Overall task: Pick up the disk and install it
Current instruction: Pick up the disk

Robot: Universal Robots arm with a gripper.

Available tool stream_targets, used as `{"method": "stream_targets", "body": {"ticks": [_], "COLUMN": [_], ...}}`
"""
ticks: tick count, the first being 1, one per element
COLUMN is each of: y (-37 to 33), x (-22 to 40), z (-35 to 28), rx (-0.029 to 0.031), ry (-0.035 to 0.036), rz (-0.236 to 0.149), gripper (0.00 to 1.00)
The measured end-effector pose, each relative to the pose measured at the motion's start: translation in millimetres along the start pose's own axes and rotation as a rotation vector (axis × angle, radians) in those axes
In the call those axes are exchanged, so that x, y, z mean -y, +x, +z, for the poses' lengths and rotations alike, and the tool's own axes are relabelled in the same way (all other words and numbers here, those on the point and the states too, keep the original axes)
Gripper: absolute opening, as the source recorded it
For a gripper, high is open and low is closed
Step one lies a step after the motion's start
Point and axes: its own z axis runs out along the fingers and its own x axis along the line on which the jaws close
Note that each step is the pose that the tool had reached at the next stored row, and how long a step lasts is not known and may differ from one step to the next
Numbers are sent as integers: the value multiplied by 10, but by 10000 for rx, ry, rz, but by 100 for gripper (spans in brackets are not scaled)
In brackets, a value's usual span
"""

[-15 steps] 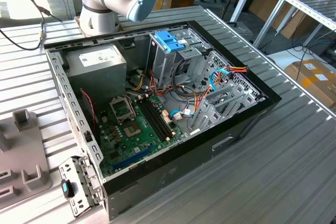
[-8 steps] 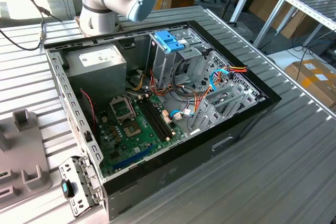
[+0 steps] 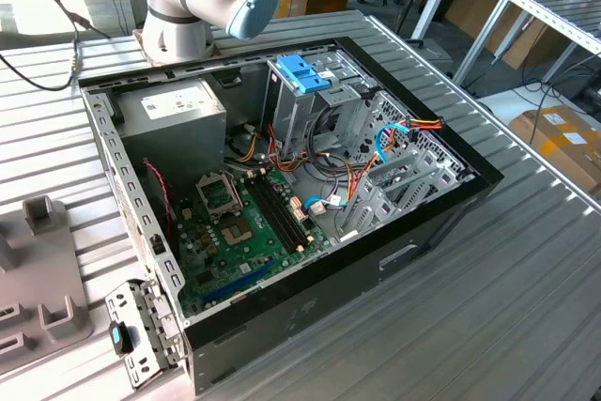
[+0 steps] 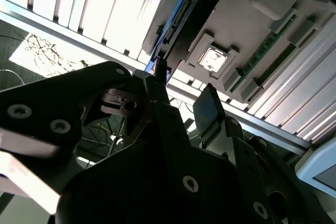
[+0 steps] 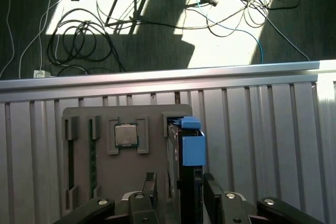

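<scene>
Ribbed aluminium tabletop (image 5: pixel 273 129) carries a grey holder tray (image 5: pixel 100 182). Across it in the first wrist view come memory-stick slots (image 5: pixel 70 156), a processor chip (image 5: pixel 126 135), then the disk (image 5: pixel 193 148) on edge in its slot, long axis running straight away from the gripper (image 5: pixel 179 179). Its fingers (image 5: pixel 150 182) stand apart either side of the disk's near end; whether they touch it I cannot tell. The second wrist view adds the disk's connector edge (image 4: pixel 176 22). The exterior view shows the open computer case (image 3: pixel 376 269).
</scene>
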Motion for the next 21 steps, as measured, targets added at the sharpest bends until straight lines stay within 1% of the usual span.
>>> {"method": "stream_targets", "body": {"ticks": [14, 21], "y": [-10, -15], "x": [-13, -31], "z": [22, 31], "rx": [0, 0], "ry": [0, 0], "rz": [0, 0], "gripper": [48, 48]}}
